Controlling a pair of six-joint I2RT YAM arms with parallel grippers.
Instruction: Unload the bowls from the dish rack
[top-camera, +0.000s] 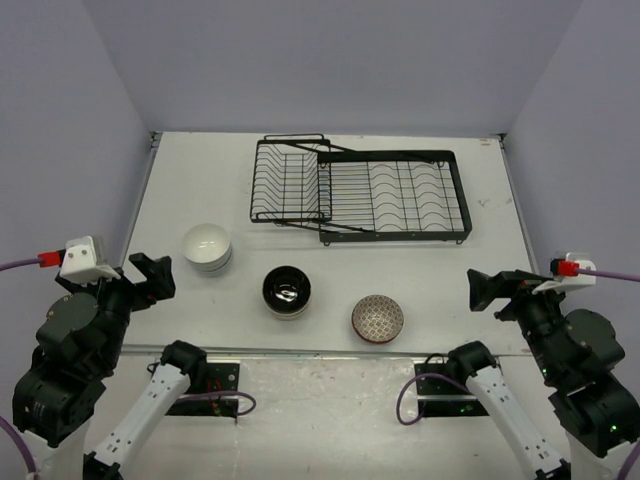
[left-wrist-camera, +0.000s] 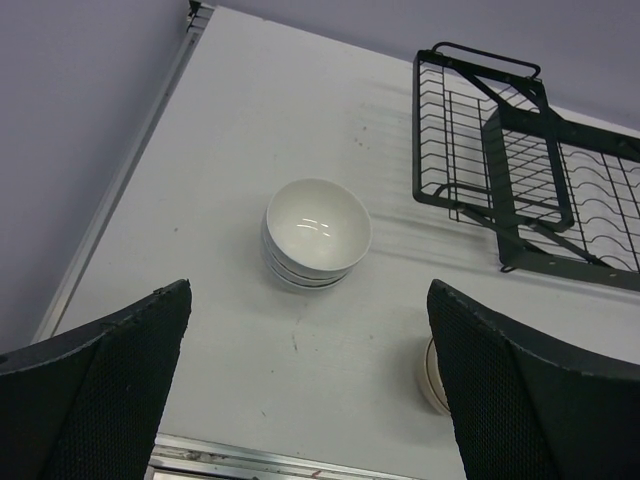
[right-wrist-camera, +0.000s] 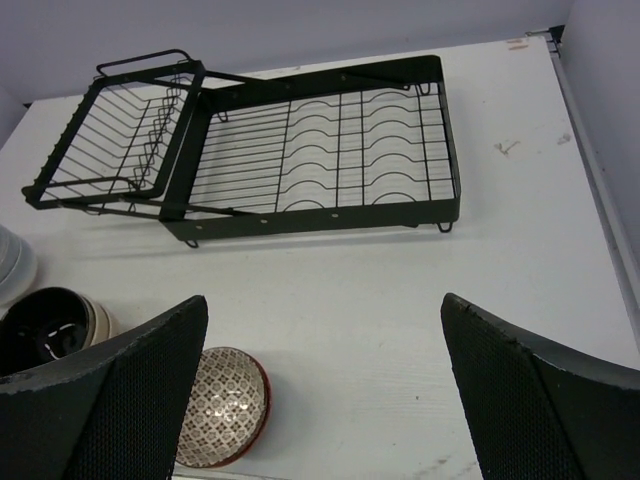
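dish rack (top-camera: 360, 192) at upper middle of the overhead frame looks empty; i'd just check its basket and avoid sweeping low over the white bowls (top-camera: 207, 247), black-lined bowl (top-camera: 287, 291) and patterned bowl (top-camera: 378, 319) below it; left gripper (top-camera: 150, 277) and right gripper (top-camera: 490, 290) hang at the lower sides, arms folded, fingers wide apart, empty

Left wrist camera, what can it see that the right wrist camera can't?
Only the left wrist view looks right into the stacked white bowls and shows the table's left edge rail. Only the right wrist view shows the net-patterned bowl, the black-inside bowl's dark middle and the dish rack's far right end. Both show the white table and the empty rack's raised basket. Each also catches a sliver of the other's bowl: the white stack's edge on the right, a beige rim on the left.
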